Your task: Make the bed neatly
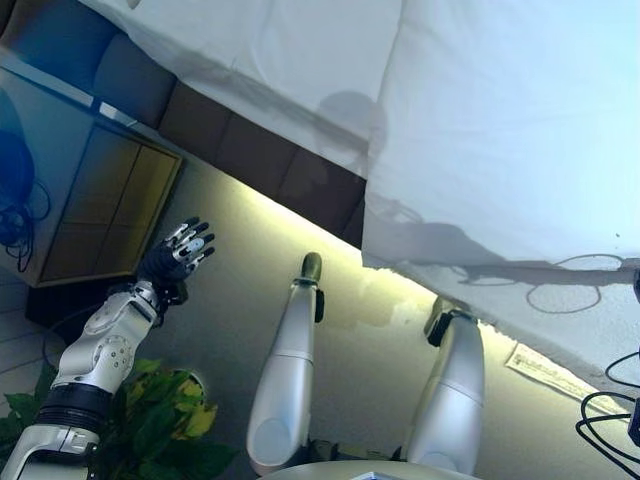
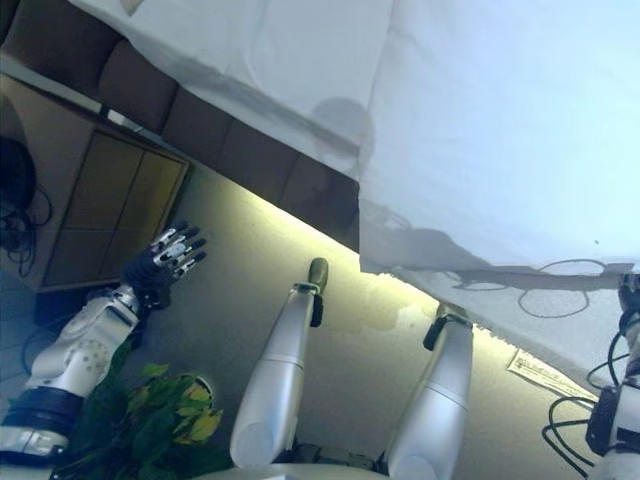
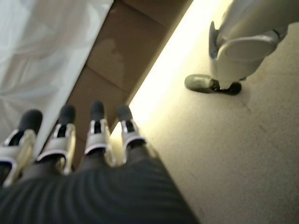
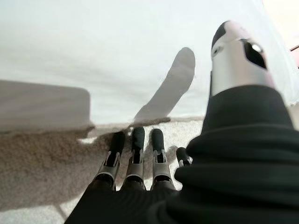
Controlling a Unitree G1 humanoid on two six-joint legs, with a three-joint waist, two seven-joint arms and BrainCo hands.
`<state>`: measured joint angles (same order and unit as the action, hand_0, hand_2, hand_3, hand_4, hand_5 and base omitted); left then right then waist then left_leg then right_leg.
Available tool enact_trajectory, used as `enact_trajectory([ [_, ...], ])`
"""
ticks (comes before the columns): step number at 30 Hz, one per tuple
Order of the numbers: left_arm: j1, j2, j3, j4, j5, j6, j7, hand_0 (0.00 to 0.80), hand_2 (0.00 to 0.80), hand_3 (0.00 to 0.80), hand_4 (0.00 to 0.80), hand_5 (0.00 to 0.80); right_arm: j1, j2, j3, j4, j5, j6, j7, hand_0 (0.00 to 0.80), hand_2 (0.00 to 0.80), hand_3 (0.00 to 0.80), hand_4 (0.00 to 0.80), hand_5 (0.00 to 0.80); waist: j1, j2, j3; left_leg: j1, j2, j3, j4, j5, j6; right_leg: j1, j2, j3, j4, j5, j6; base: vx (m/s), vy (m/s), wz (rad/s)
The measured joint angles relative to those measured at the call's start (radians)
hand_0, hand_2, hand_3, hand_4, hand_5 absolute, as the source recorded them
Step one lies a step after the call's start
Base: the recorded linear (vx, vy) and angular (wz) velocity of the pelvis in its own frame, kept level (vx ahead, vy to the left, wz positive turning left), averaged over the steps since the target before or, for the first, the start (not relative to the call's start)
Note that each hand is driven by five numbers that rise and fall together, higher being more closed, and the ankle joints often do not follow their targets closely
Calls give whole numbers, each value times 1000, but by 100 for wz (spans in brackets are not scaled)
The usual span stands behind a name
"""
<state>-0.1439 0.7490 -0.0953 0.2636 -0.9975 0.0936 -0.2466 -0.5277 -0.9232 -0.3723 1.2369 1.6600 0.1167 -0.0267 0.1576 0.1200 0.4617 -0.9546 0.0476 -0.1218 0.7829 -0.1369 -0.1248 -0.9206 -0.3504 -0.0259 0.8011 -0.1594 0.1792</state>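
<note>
The bed lies across the top of the eye views. A white duvet (image 1: 500,130) covers its right part and hangs over the near side, and a white sheet (image 1: 270,60) shows to the left of it. The brown padded bed base (image 1: 250,150) is bare below the sheet. My left hand (image 1: 180,250) is open, held in the air over the carpet, apart from the bed; its wrist view shows straight fingers (image 3: 98,135) facing the base. My right hand (image 4: 135,161) is open, with its fingers straight just below the duvet's hanging edge (image 4: 140,120), holding nothing.
A wooden bedside cabinet (image 1: 105,210) stands at the left, next to the bed. A green potted plant (image 1: 165,420) is on the floor under my left arm. A sheet of paper (image 1: 545,368) lies on the carpet at the right.
</note>
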Motion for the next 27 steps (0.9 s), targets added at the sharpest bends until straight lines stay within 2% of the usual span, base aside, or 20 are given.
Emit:
enact_trajectory([
  [3, 0, 1, 0, 4, 0, 0, -2, 0, 0, 0, 0, 0, -4, -10, 0, 0, -3, 5, -8, 0, 0, 0, 0, 0, 2, 0, 0, -2, -1, 9, 3, -4, 2, -7, -1, 9, 3, 1, -2, -4, -9, -4],
  [4, 0, 4, 0, 5, 0, 0, -3, 0, 0, 0, 0, 0, -7, -15, 0, 1, -9, 11, -8, 361, 361, 361, 361, 361, 1, 1, -1, -4, -2, 10, 5, -5, 2, -10, -2, 11, 6, 1, -1, 0, 0, 0],
  [5, 0, 9, 0, 6, 0, 0, -4, 0, 0, 0, 0, 0, -9, -20, 3, 1, -18, 18, -9, 602, 602, 602, 602, 602, 1, 3, -2, -6, -2, 9, 8, -7, 2, -13, -2, 11, 9, -1, 1, 0, 0, 0],
  [6, 0, 12, 2, 6, 0, 0, -8, 0, 0, 0, 0, 0, -15, -27, 12, 2, -30, 22, -14, 800, 800, 800, 800, 800, 1, 4, -3, -8, -2, 9, 11, -8, 1, -15, -3, 11, 12, -2, 3, 0, 0, 0],
  [11, -3, 14, 8, 26, 0, 1, -16, 0, 0, 0, 0, 0, -67, -56, 33, 25, -73, 25, -40, 800, 800, 800, 800, 800, 0, 13, -8, -18, -3, 9, 19, -8, 1, -30, -5, 15, 28, -5, 2, 0, 0, 0],
  [19, 6, 14, 8, 40, 0, 3, -39, 0, 0, 0, 0, 0, -140, -113, 36, 23, -74, 26, -44, 800, 800, 800, 800, 800, 20, 58, -43, -16, -12, 4, 9, -3, 8, -27, -19, 7, 42, -17, 1, 16, 17, 7],
  [24, 7, 12, 8, 40, 0, 3, -42, 0, 0, 0, 0, 0, -137, -112, 35, 27, -69, 35, -43, 800, 800, 800, 800, 800, 20, 53, -48, -10, -17, 3, 0, -2, 8, -17, -22, -1, 37, -19, 1, 41, 56, 5],
  [27, 10, -1, 6, 35, 0, 3, -41, 0, 0, 0, 0, 0, -101, -90, 35, 26, -75, 34, -35, 800, 800, 800, 800, 800, 22, 43, -55, 43, -18, 0, -27, -2, 9, 42, -27, -18, 14, -21, 1, -23, 72, 7],
])
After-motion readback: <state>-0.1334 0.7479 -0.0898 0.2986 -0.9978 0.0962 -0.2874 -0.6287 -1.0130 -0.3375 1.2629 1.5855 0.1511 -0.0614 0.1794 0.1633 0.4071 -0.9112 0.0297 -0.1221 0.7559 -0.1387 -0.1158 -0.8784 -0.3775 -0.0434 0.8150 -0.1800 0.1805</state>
